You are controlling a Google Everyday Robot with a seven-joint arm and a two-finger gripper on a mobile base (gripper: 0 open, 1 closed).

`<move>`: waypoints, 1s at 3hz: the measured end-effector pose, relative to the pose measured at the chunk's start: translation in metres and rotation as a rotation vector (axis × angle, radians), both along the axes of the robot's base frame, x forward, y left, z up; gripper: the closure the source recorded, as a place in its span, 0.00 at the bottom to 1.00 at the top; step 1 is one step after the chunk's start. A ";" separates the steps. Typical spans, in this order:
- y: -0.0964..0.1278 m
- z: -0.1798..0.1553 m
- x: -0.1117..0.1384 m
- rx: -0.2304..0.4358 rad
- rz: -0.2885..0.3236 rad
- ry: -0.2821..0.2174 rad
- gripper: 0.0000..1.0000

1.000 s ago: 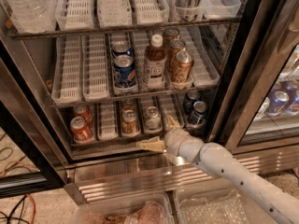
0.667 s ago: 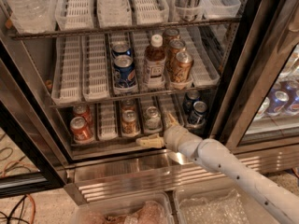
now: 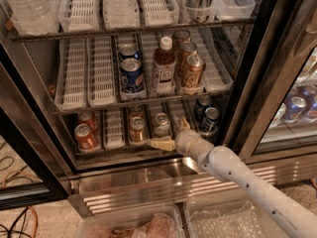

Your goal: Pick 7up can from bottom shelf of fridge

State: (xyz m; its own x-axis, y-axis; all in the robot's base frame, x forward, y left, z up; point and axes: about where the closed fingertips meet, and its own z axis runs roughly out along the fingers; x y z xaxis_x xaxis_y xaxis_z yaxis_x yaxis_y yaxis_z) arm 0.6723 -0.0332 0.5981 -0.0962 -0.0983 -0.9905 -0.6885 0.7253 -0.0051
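The 7up can (image 3: 161, 124), silver-topped with a pale green body, stands near the front of a lane on the bottom shelf (image 3: 114, 129) of the fridge (image 3: 250, 78). To its left stand orange-brown cans (image 3: 137, 129) and red cans (image 3: 85, 137). To its right stand dark blue cans (image 3: 210, 118). My gripper (image 3: 172, 134) is open at the shelf's front edge. One yellowish finger (image 3: 159, 144) lies just below and in front of the 7up can. The other finger (image 3: 184, 123) points up beside the can's right side. The white arm reaches in from the lower right.
The rack above holds Pepsi cans (image 3: 132, 75), a brown bottle (image 3: 163, 66) and brown cans (image 3: 192, 71). The steel base grille (image 3: 163, 185) lies below the shelf. Two clear bins (image 3: 129, 224) stand on the floor. Cans (image 3: 296, 107) show behind the right glass door.
My gripper and wrist have moved a little forward, to right at the 7up can. The cans have not moved.
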 end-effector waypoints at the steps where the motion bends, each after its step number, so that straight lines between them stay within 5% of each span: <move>1: 0.000 -0.002 0.010 0.031 -0.021 -0.008 0.08; 2: 0.005 0.001 0.016 0.056 -0.021 -0.023 0.13; 3: 0.012 0.005 0.018 0.060 -0.004 -0.040 0.32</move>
State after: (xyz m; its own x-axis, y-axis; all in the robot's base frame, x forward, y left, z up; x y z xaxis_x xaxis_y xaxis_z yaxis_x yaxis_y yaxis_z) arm 0.6903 -0.0216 0.6027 -0.0566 -0.0384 -0.9977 -0.6859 0.7276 0.0109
